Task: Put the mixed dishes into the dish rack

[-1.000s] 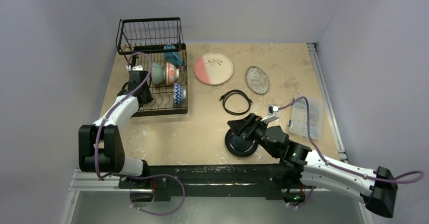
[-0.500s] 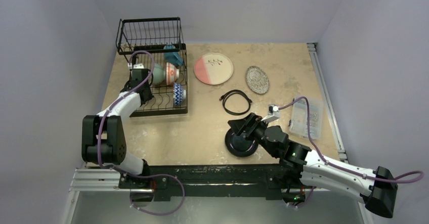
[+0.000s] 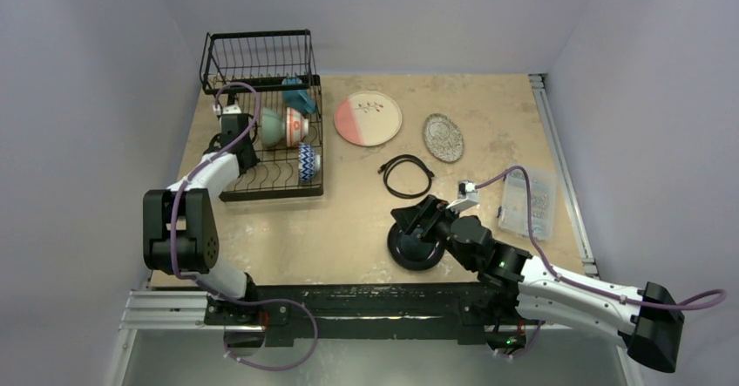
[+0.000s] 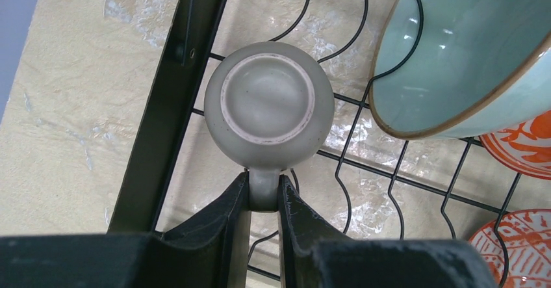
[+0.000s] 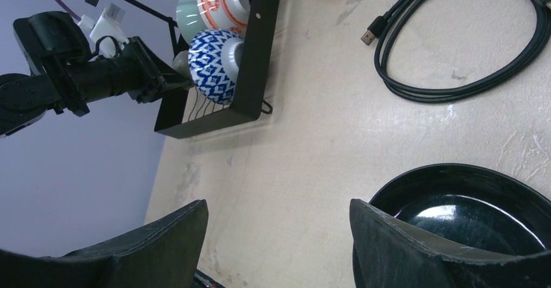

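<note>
Since 1 second earlier the left arm has folded its elbow inward and carried the left gripper (image 4: 263, 200) slightly toward the far-left corner of the dish rack (image 4: 170, 93); the right arm is almost unchanged. The left gripper's 2 fingers are clamped on the handle of the small grey cup (image 4: 269, 103), which sits over the lower tray wires just beside the rack's frame rail, its base turned toward the wrist camera and the mint-green bowl (image 4: 468, 47) near it. The right gripper (image 5: 279, 233) stands wide apart, holding nothing, above the rim of the black plate (image 5: 468, 216), which lies on the table (image 5: 325, 138) well apart from the rack.
</note>
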Tool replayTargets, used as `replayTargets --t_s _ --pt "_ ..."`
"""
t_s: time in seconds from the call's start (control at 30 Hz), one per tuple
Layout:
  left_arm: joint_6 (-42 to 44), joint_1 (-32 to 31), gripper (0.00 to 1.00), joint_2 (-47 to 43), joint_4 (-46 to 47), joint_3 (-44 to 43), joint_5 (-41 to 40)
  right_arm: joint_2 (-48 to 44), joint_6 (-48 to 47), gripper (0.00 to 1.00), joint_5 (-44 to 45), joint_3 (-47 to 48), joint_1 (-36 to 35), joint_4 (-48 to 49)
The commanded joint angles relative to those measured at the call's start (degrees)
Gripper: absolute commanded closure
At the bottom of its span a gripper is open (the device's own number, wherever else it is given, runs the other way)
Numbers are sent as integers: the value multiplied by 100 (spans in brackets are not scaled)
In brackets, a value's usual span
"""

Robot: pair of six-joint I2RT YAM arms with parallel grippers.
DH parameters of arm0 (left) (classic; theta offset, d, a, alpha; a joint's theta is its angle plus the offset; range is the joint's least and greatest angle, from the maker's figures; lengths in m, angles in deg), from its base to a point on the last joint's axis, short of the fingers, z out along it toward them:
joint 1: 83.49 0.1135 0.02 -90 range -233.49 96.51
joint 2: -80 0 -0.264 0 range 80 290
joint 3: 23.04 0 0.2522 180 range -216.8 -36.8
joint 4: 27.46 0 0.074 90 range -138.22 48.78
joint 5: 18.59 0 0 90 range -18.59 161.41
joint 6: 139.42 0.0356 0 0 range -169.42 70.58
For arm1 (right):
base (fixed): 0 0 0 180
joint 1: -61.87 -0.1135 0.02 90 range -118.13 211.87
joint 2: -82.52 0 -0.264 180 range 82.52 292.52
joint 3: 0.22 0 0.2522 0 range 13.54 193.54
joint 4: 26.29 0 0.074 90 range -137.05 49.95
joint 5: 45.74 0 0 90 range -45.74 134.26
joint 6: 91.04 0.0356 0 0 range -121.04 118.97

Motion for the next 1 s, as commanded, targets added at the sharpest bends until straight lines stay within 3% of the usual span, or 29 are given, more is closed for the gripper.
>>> replayTargets --t_s 0.0,0.2,0.37,0.57,0.6,0.67,0.7,0.83,0.97 --pt "-87 20 97 42 87 -248 66 -54 -20 20 119 117 29 149" --pt "-137 -14 78 9 -25 -253 58 -195 49 20 131 54 29 50" --pt "-106 -274 56 -109 -181 -221 -406 -277 127 20 123 -20 29 23" --pt "-362 -398 44 -549 -540 -245 -747 -207 59 20 126 91 34 -124" --pt "-482 -401 39 -685 -675 -237 -750 -189 54 20 146 91 30 -147" --pt "-823 -402 18 -992 -904 -164 -749 -181 71 20 207 114 31 -235" --pt "-1015 -398 12 -1173 -985 -95 -721 -176 73 20 228 130 35 -284" --pt "-1531 -411 7 -2071 -1004 251 -466 -67 111 20 374 157 38 -364" --pt "-1553 -620 8 -2844 -740 554 -434 268 185 21 677 497 42 -1149"
